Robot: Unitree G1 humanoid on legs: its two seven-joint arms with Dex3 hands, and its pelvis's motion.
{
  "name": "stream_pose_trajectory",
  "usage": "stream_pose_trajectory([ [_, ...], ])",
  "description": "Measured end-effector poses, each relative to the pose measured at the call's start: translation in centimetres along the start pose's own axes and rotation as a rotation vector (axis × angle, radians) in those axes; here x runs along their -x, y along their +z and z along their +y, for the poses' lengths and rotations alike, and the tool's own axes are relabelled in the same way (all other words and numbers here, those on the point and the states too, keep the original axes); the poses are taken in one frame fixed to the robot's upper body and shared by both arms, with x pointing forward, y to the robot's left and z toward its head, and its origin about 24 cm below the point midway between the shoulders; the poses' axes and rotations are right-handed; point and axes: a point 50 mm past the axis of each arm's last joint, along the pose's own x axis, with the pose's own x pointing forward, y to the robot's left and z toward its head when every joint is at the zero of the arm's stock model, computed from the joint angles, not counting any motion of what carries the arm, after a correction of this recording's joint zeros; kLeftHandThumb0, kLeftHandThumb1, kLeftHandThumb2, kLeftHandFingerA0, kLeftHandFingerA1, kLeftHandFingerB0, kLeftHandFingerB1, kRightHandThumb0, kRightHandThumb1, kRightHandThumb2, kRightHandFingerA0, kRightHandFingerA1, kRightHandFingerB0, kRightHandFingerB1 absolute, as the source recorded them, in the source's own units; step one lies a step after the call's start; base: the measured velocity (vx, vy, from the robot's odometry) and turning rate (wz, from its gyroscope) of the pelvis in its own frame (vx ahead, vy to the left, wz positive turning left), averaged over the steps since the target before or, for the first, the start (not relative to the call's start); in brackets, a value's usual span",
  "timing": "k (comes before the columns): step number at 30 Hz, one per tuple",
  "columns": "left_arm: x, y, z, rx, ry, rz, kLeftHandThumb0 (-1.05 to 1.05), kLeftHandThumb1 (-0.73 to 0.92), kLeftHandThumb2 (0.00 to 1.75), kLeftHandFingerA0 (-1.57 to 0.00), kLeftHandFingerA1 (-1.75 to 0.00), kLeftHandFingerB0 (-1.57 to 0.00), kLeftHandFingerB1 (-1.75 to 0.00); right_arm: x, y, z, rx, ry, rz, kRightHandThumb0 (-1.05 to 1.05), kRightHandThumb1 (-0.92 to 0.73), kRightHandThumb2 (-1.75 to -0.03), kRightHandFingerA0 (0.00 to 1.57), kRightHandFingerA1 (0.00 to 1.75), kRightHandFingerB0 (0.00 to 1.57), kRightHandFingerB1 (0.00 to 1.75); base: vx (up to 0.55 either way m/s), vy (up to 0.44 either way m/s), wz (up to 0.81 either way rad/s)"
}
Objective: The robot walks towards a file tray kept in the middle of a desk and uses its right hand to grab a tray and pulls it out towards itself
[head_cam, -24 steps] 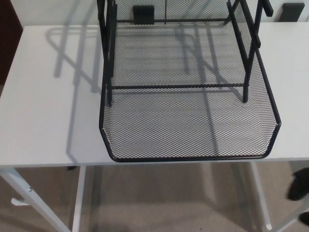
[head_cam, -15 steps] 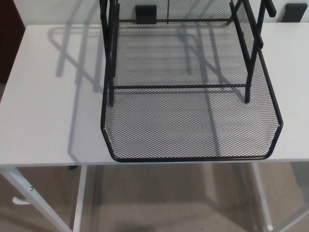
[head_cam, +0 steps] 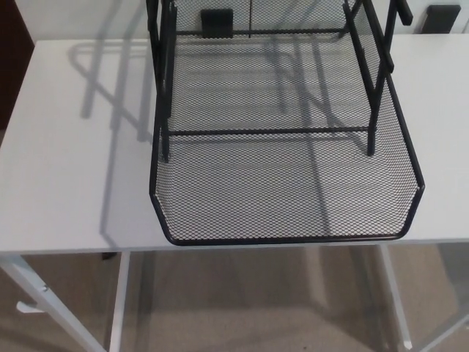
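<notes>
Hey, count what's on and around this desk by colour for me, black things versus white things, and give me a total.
Black: 4 (mesh file tray, its frame, two small blocks at the back of the desk)
White: 1 (desk)
Total: 5
No robot hand shows in the head view.

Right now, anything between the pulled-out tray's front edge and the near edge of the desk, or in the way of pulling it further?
Nothing visible. The bottom mesh tray is empty and its front rim already sits at the near edge of the white desk. No object lies in front of it. Neither hand is in view.
</notes>
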Motion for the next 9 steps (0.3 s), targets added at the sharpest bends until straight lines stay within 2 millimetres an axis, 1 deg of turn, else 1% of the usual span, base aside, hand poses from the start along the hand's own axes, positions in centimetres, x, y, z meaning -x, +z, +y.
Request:
stream_pose_trajectory([
  [1,0.0,0.0,0.0,0.0,0.0,0.0,-0.29,0.53,0.56,-0.41,-0.37,-0.33,-0.32,-0.4,-0.4,0.4,-0.022,0.013,0.014,-0.8,-0.49,-0.81,0.0,0.15,0.0,0.06,0.0,0.0,0.0],
  [2,0.0,0.0,0.0,0.0,0.0,0.0,-0.25,0.53,0.56,-0.39,-0.37,-0.31,-0.32,-0.8,-0.8,0.8,-0.048,0.028,0.026,-0.79,-0.65,-0.6,0.0,0.0,0.0,0.0,0.0,0.0,0.0],
  [3,0.0,0.0,0.0,0.0,0.0,-0.001,-0.24,0.53,0.56,-0.41,-0.37,-0.3,-0.32,-1.2,-1.2,1.4,-0.078,0.043,0.038,-0.83,-0.52,-0.79,0.0,0.0,0.0,0.0,0.0,0.0,0.0],
  [4,0.0,0.0,0.0,0.0,0.0,-0.001,-0.24,0.53,0.56,-0.45,-0.38,-0.31,-0.32,-1.7,-1.5,2.1,-0.112,0.06,0.049,-0.84,-0.54,-0.76,0.0,0.0,0.0,0.0,0.0,0.0,0.0],
  [5,0.0,0.0,0.0,0.001,0.0,-0.001,-0.25,0.53,0.56,-0.41,-0.37,-0.3,-0.31,-2.1,-1.8,2.6,-0.137,0.071,0.056,-0.79,-0.63,-0.71,0.0,0.0,0.0,0.0,0.0,0.0,0.0],
  [6,0.0,0.0,0.0,0.002,0.0,-0.001,-0.25,0.53,0.56,-0.41,-0.37,-0.3,-0.31,-2.6,-2.1,3.4,-0.177,0.09,0.068,-0.79,-0.63,-0.71,0.0,0.0,0.0,0.0,0.0,0.0,0.0],
  [7,0.0,0.0,0.0,0.003,0.001,-0.002,-0.26,0.53,0.56,-0.38,-0.37,-0.29,-0.31,-3.0,-2.4,4.1,-0.211,0.106,0.078,-0.82,-0.68,-0.61,0.0,0.0,0.0,0.0,0.0,0.0,0.0],
  [8,0.0,0.0,0.0,0.004,0.001,-0.002,-0.25,0.54,0.56,-0.38,-0.37,-0.28,-0.31,-3.4,-2.6,4.8,-0.241,0.122,0.089,-0.88,-0.7,-0.61,0.0,0.0,0.0,0.0,0.0,0.0,0.0],
  [9,0.0,0.0,0.0,0.004,0.001,-0.002,-0.26,0.55,0.56,-0.37,-0.36,-0.26,-0.3,-3.8,-2.9,5.5,-0.271,0.141,0.101,-0.89,-0.7,-0.61,0.0,0.0,0.0,0.0,0.0,0.0,0.0],
])
